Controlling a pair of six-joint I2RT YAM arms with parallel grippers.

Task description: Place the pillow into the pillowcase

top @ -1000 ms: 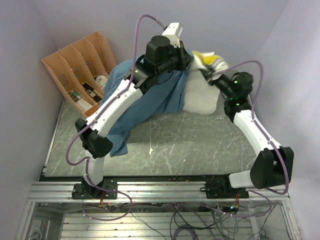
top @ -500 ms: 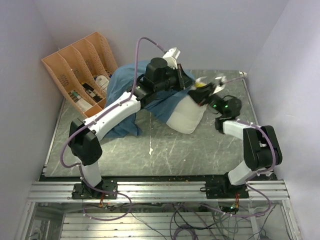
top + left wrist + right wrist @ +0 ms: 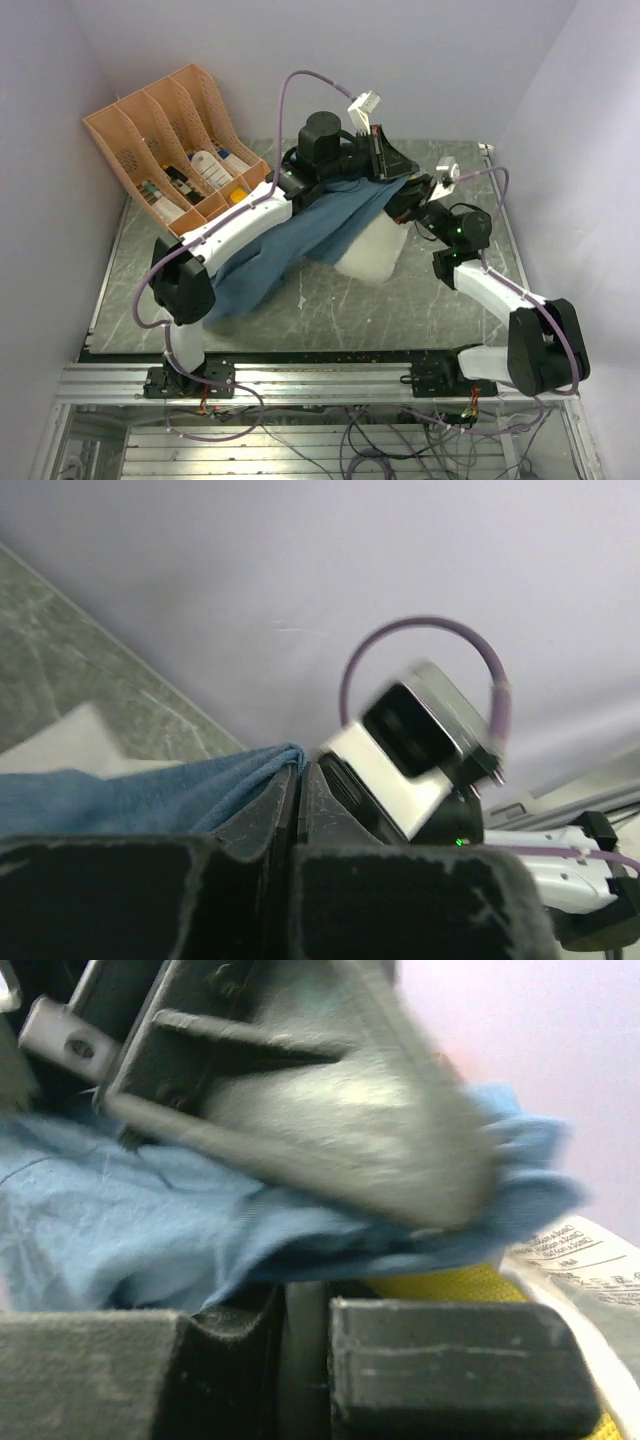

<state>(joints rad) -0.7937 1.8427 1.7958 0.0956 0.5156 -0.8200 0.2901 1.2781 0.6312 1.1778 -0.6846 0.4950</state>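
Left gripper (image 3: 300, 798): jaws pressed together on a fold of the blue pillowcase (image 3: 300, 235), at the upper centre of the top view.
Right gripper (image 3: 300, 1355): jaws nearly together at the yellow edge of the pillow (image 3: 450, 1285), just right of the left one. Whether blue cloth is in that pinch too, I cannot tell.
Gap between hands: almost none. The left gripper's body fills the upper part of the right wrist view, so a small move of either arm could knock them together.
Pillowcase: draped from the left pinch down to the lower left across the table (image 3: 400, 310), covering the pillow's upper end only.
Pillow: its white lower end lies bare at centre frame, touching the table (most of it looks outside the case).
Risk, mouth: only one fold is held, so the opening may fall shut and the pillow would bunch against it.
Risk, slip: the pinch is shallow, and a hard pull could drag the fabric free.
Risk, snag: the care label (image 3: 575, 1252) or the yellow seam could catch on the case's hem.
Risk, cable: the purple cable (image 3: 285, 95) loops close over the arms.
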